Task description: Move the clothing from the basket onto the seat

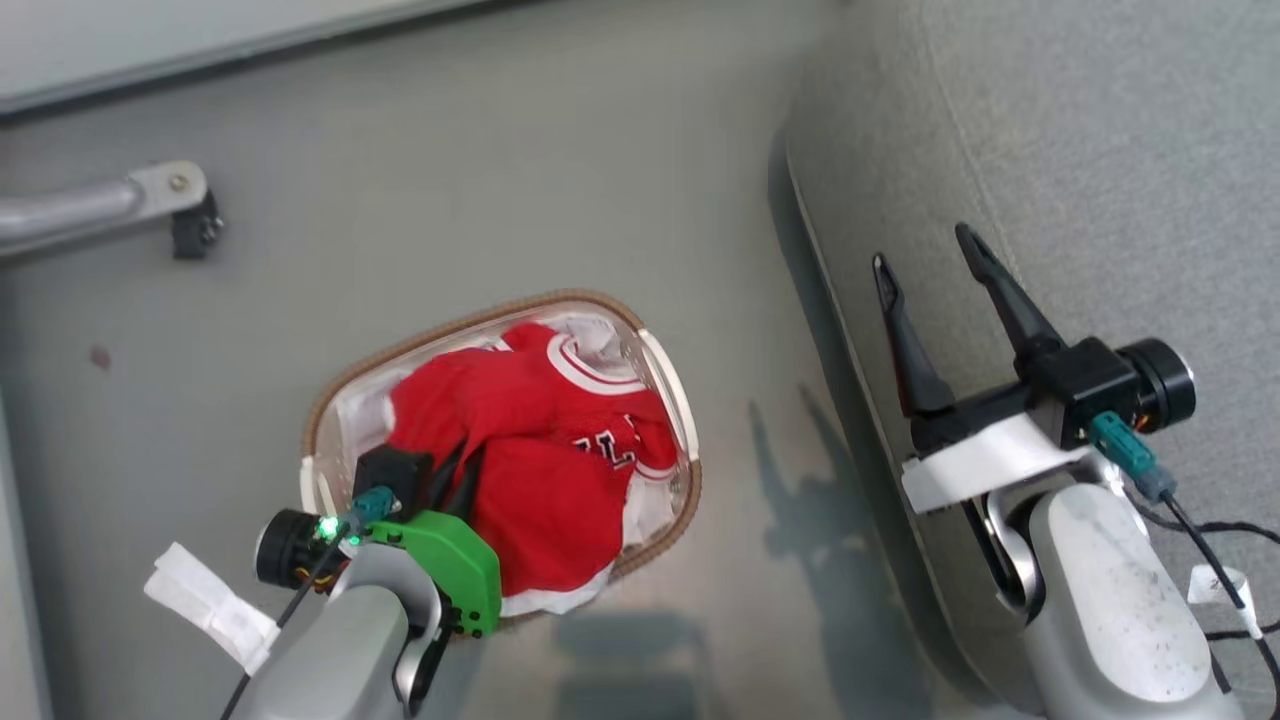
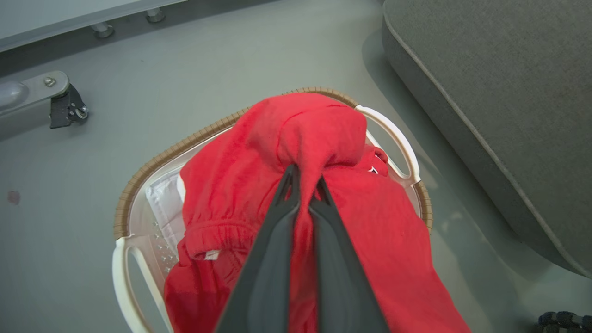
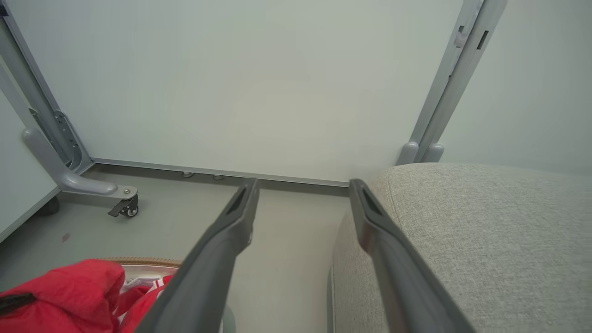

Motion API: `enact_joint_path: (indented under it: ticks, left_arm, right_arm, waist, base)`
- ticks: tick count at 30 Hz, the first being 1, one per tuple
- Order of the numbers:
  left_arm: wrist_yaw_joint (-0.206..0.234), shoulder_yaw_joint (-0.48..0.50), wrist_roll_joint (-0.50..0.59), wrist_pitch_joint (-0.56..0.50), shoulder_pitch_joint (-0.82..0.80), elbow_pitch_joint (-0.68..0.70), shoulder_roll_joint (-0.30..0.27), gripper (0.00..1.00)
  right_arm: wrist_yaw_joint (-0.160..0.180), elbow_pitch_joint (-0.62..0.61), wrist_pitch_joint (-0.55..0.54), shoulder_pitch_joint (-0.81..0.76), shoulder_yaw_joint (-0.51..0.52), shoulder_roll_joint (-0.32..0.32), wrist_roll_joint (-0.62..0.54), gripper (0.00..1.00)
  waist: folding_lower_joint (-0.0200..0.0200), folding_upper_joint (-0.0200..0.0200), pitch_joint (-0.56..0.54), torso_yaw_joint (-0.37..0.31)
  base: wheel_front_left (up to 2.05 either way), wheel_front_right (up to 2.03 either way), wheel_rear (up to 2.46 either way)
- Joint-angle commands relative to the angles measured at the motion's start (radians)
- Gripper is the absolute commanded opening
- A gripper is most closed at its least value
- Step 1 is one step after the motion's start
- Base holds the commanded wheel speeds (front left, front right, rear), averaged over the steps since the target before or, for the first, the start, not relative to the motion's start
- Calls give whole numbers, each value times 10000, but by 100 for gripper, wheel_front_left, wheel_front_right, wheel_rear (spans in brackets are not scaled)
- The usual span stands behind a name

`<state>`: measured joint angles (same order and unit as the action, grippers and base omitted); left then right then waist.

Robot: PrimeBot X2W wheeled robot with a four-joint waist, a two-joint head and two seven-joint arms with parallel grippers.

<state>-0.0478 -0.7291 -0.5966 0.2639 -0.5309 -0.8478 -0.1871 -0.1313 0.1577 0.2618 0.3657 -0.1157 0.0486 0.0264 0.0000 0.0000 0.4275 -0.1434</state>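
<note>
While the clothing [image 1: 540, 440] lies heaped in the basket [image 1: 430, 330], the left gripper [image 2: 303, 173] reaches in from the basket's near end. Its fingers [image 2: 277, 217] are closed almost together, with a ridge of plain red shirt [image 2: 259, 138] pinched between the tips. Above the pinch the fabric humps higher than the basket's rim and stays inside the handle on the seat side. Judgement: a grab near the middle of the cloth, so the shirt comes up in one bunch rather than trailing.

The jersey [image 1: 590, 400], trimmed in white and black, sits toward the basket's far end, partly under the shirt. White liner [image 1: 365, 415] shows at the basket's inner wall.

The seat [image 1: 1100, 150] stands to the right of the basket, apart from it across a strip of floor [image 1: 500, 200].

The right gripper [image 1: 922, 248] hovers right of the basket, over the seat's near edge, with its fingers [image 1: 900, 330] spread wide, holding and touching nothing. It is likely parked there to leave the basket free.
</note>
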Motion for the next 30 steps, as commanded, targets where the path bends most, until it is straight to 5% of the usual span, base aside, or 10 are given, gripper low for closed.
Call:
enact_joint_path:
  ticks: [1, 16, 30]
  left_arm:
    - [50, 288, 257, 5, 371, 320, 25, 0]
    - [-403, 3017, 2211, 8, 1917, 3849, 770, 0]
    - [-712, 3701, 2933, 7, 2170, 5447, 1254, 0]
  right_arm:
    - [10, 62, 50, -289, 30, 43, -36, 100]
    - [10, 593, 50, -2069, 41, 42, -33, 100]
    - [10, 1436, 48, -3012, -901, 76, -390, 100]
  waist:
    - [0, 0, -1521, 614]
    - [0, 0, -3716, 1181]
    - [0, 0, -4443, 1519]
  base:
    - [0, 0, 0]
    - [0, 0, 0]
    - [0, 0, 0]
